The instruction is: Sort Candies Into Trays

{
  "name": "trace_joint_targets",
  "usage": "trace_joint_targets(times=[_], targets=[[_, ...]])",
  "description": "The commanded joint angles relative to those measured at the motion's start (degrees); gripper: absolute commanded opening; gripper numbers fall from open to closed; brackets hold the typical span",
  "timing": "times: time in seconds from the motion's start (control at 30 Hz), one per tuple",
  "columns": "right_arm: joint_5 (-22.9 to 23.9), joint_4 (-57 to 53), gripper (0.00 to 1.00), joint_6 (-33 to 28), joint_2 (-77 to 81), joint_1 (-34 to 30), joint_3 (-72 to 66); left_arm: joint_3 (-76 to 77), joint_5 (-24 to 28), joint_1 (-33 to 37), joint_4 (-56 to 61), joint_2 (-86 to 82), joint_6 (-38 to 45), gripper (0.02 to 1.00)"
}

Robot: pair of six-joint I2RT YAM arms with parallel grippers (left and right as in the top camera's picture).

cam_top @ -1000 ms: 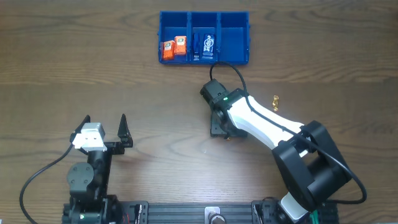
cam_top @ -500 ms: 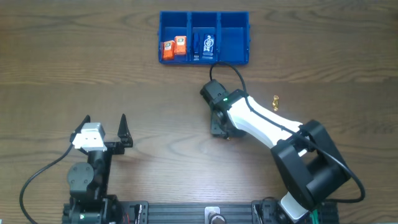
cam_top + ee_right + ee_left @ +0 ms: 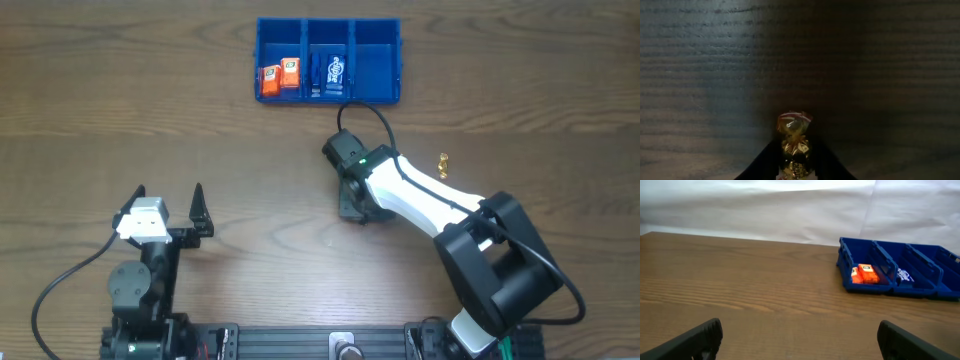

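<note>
Mid-bench, right fingers (image 3: 765,162) clench gold candy (image 3: 795,137), base cut off; left fingers (image 3: 697,339) released. Tray (image 3: 329,100): orange candies (image 3: 279,77) left, blue candy (image 3: 335,70) middle.

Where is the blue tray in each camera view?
Top view: the blue tray sits at top centre, beyond the right hand.
Left wrist view: the tray is at the right, far across the table.
Right wrist view: this camera faces the tabletop close up, with a gold-wrapped candy in the right hand.
Shared landmark: the orange candies in the tray's left end compartment.
</note>
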Motion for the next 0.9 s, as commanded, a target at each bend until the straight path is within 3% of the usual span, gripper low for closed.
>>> trace_joint_targets(times=[0.03, 0.27, 0.43, 0.6, 0.7, 0.9], targets=[[0.5, 0.55, 0.185, 0.42, 0.85, 0.28, -0.63, -0.87, 0.7, 0.17, -2.36, -0.31, 0.59, 0.996], [3.32, 0.37, 0.152, -0.7, -12.41, 2.84, 0.7, -0.87, 0.7, 0.17, -2.36, -0.31, 0.59, 0.998], [7.61, -5.55, 0.15, -5.64, -17.31, -1.36, 12.02, -0.87, 0.7, 0.17, -2.36, -0.31, 0.59, 0.998], [13.35, -5.05, 0.159, -14.8, -10.36, -7.76, 28.28, -0.87, 0.7, 0.17, -2.36, -0.33, 0.59, 0.998], [13.75, -3.98, 0.159, -19.19, -3.56, -10.47, 36.44, -0.87, 0.7, 0.17, -2.36, -0.31, 0.59, 0.998], [13.51, -0.9, 0.159, -21.16, 9.66, -14.32, 46.56, -0.87, 0.7, 0.17, -2.36, -0.31, 0.59, 0.998]])
